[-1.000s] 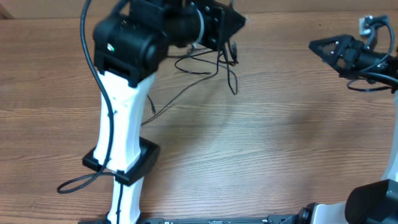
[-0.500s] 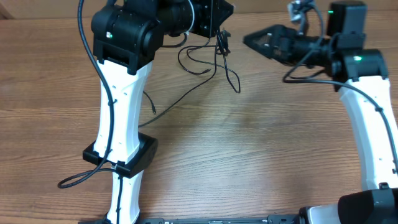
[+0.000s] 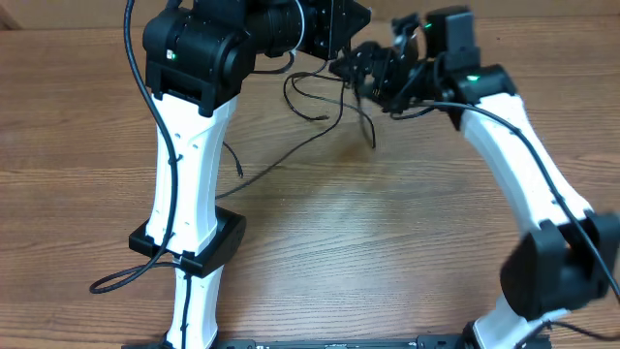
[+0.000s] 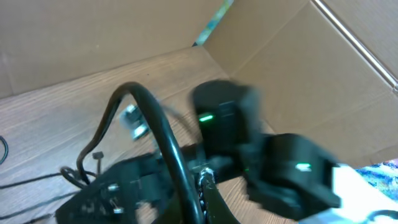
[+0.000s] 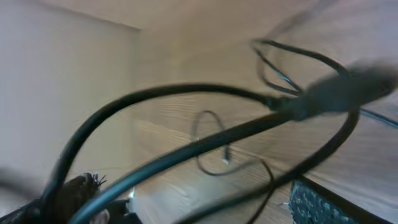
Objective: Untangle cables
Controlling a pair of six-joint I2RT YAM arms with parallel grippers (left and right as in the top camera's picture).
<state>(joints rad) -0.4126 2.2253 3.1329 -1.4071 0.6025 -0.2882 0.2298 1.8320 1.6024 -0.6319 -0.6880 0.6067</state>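
Over the far tabletop [image 3: 417, 233], right jaws gape beside dangling cables [image 3: 365, 128].

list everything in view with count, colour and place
cables: several strands, black, far middle of table, hanging from the left gripper
table: one, brown wood, under everything
cardboard: tan walls, beyond the table edge
wire: one, thick black, looped off the left arm
left arm: one, white and black, left side
right arm: one, white and black, right side
left gripper: black, shut on cables
right gripper: black, open, at the cables
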